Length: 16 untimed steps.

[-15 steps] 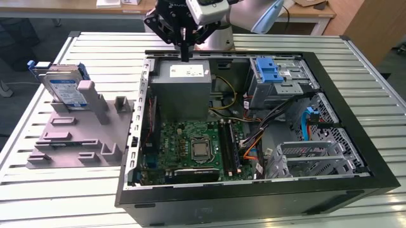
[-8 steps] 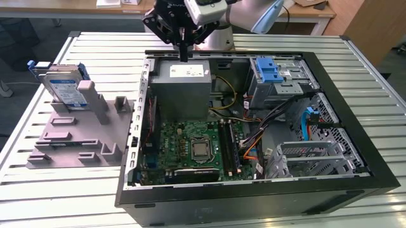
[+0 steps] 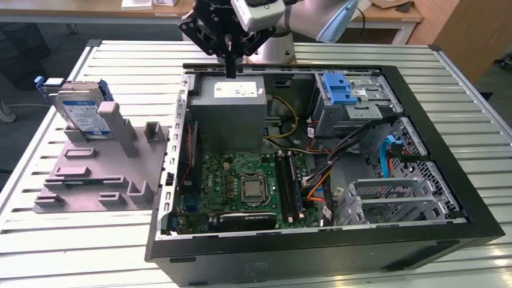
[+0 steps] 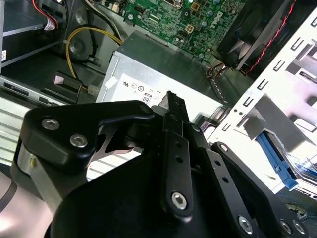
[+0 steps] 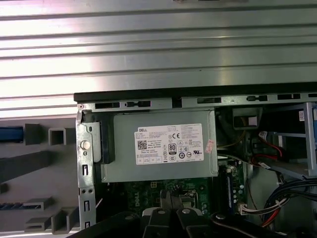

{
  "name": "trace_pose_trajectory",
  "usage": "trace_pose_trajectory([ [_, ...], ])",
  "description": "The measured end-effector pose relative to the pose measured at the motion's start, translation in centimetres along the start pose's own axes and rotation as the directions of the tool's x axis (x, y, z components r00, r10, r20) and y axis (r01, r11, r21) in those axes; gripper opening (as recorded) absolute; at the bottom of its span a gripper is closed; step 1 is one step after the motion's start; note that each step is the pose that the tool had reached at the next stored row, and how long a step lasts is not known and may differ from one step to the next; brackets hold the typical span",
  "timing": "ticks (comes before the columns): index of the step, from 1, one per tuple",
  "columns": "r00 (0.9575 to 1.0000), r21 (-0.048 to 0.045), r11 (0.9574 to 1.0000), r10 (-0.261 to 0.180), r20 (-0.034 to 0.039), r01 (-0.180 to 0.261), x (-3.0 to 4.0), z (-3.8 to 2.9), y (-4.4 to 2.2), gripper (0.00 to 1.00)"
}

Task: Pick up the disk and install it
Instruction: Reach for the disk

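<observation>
The disk [image 3: 83, 114], silver-grey with a white-and-blue label and a blue carrier, stands upright in a slot of the grey fixture [image 3: 100, 171] on the exterior view's left, outside the computer case. My gripper [image 3: 231, 73] hangs well to the right of it, over the far edge of the grey power-supply box [image 3: 232, 114]. Its black fingers point down, pressed together with nothing between them. In the second wrist view the shut fingertips [image 4: 173, 96] show over the power-supply box [image 5: 158, 146]; in the first they show against the green motherboard, just past the box's edge. A blue edge [image 5: 10, 134] of the disk's carrier shows on the fixture in the first wrist view.
The open black computer case [image 3: 460, 180] lies on the slatted metal table [image 3: 120, 60]. Inside are the green motherboard [image 3: 240, 186], a grey cage with a blue latch [image 3: 346, 95], another metal cage [image 3: 392, 198] and loose cables [image 3: 336, 150].
</observation>
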State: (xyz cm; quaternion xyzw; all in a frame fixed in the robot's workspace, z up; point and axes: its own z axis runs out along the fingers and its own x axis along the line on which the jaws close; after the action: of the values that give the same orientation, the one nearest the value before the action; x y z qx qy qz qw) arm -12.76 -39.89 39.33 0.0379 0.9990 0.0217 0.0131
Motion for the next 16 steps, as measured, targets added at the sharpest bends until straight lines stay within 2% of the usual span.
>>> trace_pose_trajectory([
  [16,1.0000,0.0000,1.0000,0.000,0.0000,0.000,0.60,-0.02,-0.05,0.11],
])
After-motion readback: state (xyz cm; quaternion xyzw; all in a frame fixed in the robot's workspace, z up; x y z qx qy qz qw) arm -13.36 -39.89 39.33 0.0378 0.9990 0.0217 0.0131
